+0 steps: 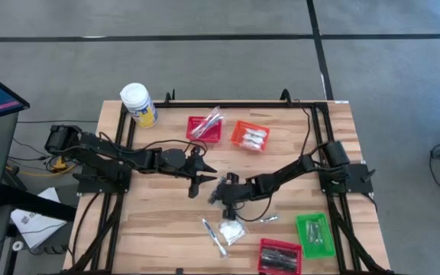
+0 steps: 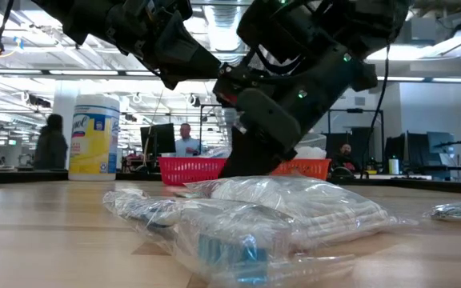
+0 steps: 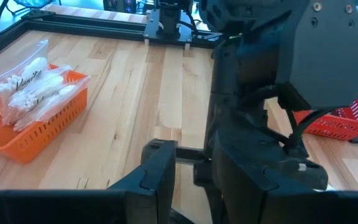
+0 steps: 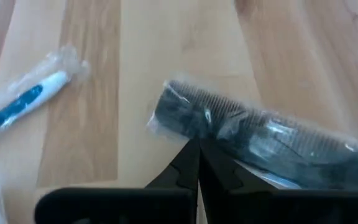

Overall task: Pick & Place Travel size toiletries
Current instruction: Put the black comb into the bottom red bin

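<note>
Hovering mid-worktop, the right gripper (image 4: 197, 149) has its fingers pinched together on the edge of a wrapped black comb (image 4: 260, 134), probably to lift it toward a basket. The left gripper (image 1: 198, 177), partly parted and holding nothing, waits at its nine o'clock. One wrapped toothbrush (image 4: 23, 102) lies nearby; four baskets ring the worktop (image 1: 151, 229).

- wooden table (image 1: 159, 221) with a black frame
- on it: yellow jar (image 1: 138, 105), red basket (image 1: 205, 128), orange basket (image 1: 250, 137), green basket (image 1: 314, 233), second red basket (image 1: 279, 256), loose wrapped packets (image 1: 231, 232)
</note>
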Tool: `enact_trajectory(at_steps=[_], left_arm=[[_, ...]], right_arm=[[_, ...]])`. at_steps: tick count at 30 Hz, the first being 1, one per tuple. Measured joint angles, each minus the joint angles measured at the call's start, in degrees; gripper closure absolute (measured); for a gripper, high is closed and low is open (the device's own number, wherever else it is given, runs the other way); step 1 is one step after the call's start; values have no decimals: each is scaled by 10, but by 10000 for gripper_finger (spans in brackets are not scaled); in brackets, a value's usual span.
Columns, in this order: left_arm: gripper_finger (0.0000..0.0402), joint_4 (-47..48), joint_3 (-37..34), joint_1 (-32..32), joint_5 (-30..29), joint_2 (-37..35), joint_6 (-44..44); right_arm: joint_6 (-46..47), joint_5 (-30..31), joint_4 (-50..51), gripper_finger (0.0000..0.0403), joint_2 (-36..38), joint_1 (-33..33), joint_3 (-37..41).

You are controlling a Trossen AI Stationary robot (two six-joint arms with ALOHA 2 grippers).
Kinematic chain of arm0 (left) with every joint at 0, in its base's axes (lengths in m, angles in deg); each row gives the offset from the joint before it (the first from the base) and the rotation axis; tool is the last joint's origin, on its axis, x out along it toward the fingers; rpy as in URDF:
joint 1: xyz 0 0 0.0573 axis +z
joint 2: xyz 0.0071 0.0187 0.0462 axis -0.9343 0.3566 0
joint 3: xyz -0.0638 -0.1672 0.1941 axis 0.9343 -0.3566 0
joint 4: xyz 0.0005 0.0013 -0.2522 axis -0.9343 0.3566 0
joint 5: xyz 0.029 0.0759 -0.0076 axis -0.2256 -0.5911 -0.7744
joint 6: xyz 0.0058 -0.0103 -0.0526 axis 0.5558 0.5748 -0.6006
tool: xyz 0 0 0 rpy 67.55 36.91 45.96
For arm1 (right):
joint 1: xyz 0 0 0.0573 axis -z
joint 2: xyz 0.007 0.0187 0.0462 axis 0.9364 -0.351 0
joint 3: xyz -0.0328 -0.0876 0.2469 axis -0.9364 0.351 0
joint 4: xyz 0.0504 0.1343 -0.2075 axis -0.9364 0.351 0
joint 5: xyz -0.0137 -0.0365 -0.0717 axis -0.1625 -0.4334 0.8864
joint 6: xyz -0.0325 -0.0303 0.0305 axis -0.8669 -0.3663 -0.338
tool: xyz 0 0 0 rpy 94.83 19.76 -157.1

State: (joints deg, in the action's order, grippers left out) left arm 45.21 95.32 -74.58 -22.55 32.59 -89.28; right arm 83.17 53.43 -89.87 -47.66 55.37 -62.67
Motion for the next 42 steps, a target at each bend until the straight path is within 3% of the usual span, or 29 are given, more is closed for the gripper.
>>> enact_trajectory(at_steps=[8, 20, 24, 32, 37, 39, 42], left_arm=[[293, 0, 0, 0, 0, 0, 0], [293, 1, 0, 0, 0, 0, 0], [293, 1, 0, 0, 0, 0, -5], [293, 4, 0, -6, 0, 0, -6], [293, 5, 0, -2, 0, 0, -2], [293, 5, 0, -2, 0, 0, -2], [293, 5, 0, -2, 0, 0, -2]], right_arm=[[15, 85, -32, 403, -9, 15, -1], [-31, 252, -90, 403, 6, -41, -1], [-13, 269, -70, 403, 6, -42, -1], [8, 184, -46, 403, 6, -16, 9], [-45, -44, -89, 403, 6, 10, 10], [-45, -57, -87, 403, 6, 11, 10], [-43, -17, -91, 403, 6, 3, 10]])
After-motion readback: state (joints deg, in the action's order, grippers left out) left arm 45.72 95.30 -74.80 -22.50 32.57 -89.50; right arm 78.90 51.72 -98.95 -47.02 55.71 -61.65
